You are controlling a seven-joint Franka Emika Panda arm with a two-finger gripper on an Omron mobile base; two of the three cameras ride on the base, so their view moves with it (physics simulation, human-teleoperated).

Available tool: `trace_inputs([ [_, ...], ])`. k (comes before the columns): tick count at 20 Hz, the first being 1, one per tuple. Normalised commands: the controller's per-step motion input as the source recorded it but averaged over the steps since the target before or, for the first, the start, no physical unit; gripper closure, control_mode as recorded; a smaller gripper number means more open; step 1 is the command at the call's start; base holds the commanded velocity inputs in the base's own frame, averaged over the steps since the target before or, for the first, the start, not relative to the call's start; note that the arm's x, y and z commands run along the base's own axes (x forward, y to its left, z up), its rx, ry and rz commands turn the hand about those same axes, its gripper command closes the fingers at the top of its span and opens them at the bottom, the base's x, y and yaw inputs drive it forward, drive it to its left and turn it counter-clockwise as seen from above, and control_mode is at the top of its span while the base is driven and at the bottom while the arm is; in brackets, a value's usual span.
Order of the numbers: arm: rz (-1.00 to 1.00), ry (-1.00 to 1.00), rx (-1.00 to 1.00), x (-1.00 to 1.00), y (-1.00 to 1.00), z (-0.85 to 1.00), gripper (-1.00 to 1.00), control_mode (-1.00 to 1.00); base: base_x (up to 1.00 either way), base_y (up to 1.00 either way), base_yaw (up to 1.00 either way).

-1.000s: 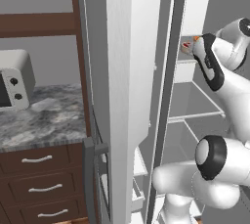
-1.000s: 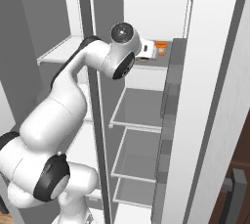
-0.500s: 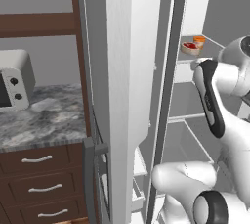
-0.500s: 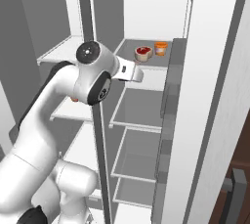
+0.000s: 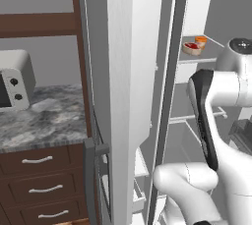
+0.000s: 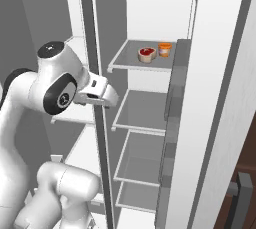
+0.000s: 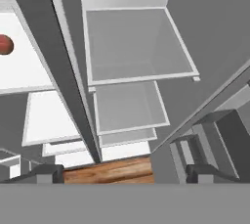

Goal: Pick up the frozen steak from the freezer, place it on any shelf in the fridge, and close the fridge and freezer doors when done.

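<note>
The frozen steak (image 6: 146, 54), red in a pale tray, lies on the top shelf of the fridge (image 6: 145, 110), beside an orange jar (image 6: 164, 49); the left base view has the steak (image 5: 192, 48) there too. My gripper (image 7: 125, 173) is open with nothing between its fingertips (image 7: 46, 173), and it looks down past the fridge's grey shelves. It hangs in front of the divider (image 6: 97, 138), below and left of the steak's shelf, apart from it. The freezer (image 6: 75, 118) is at the left. Both doors stand open: the freezer door (image 5: 123, 71) and the fridge door (image 6: 210, 98).
A round red object (image 7: 4, 44) rests on a white freezer shelf. Dark bins (image 6: 172, 113) line the inside of the fridge door. A microwave (image 5: 12, 84) sits on the stone counter (image 5: 44, 121) above brown drawers. Wooden floor (image 7: 112, 169) lies below.
My arm has pulled back from the top fridge shelf and dropped lower, leaving the steak beside the orange jar. The hand now sits in front of the divider.
</note>
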Motion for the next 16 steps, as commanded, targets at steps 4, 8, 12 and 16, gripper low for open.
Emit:
trace_inputs([
  [4,0.15,0.26,-0.01,-0.37,0.99,-0.01,-1.0,-1.0,0.0,0.0,0.0],
  [8,0.03,0.0,-0.02,0.0,0.09,0.0,-1.0,-1.0,0.0,0.0,0.0],
  [12,0.04,0.0,0.0,-0.06,-0.18,0.0,-1.0,1.0,-0.05,-0.21,0.03],
  [16,0.0,0.0,0.0,0.0,0.0,0.0,-1.0,1.0,-0.11,-0.4,0.05],
])
